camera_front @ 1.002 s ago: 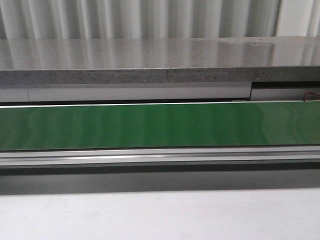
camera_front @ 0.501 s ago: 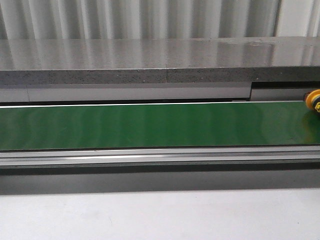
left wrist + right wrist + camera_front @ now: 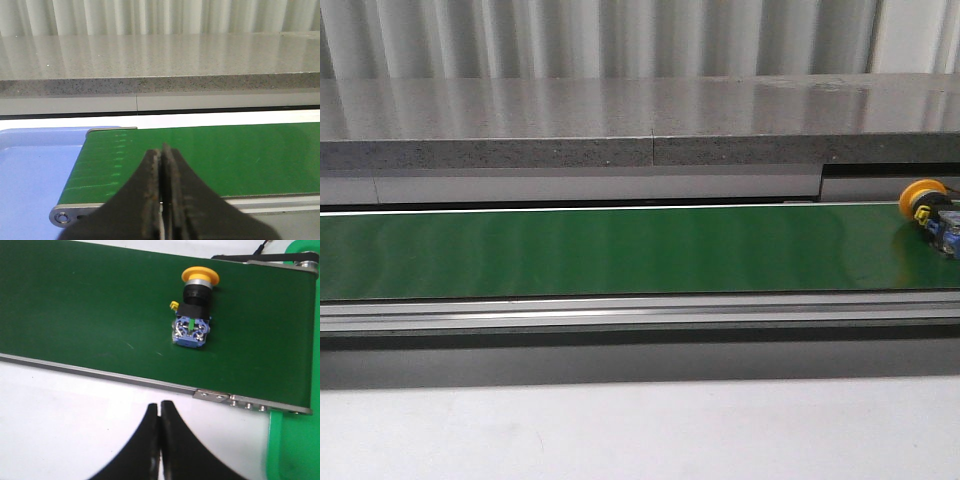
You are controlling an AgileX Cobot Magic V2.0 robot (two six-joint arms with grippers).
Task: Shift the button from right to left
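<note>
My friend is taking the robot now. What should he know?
Left gripper: shut, holding nothing, over the left end of the green belt, beside a blue tray.
Right gripper: shut, holding nothing, just off the belt's near edge.
The button lies on its side on the belt's far right end, yellow head pointing away from the right gripper.
Done: the right gripper has put the button on the belt.
Left: grab the button and move it to the left.

Ahead of your right gripper (image 3: pixel 160 412), whose fingers are pressed together, the button (image 3: pixel 194 315) lies on its side on the green belt (image 3: pixel 90 305), well apart from it.
</note>
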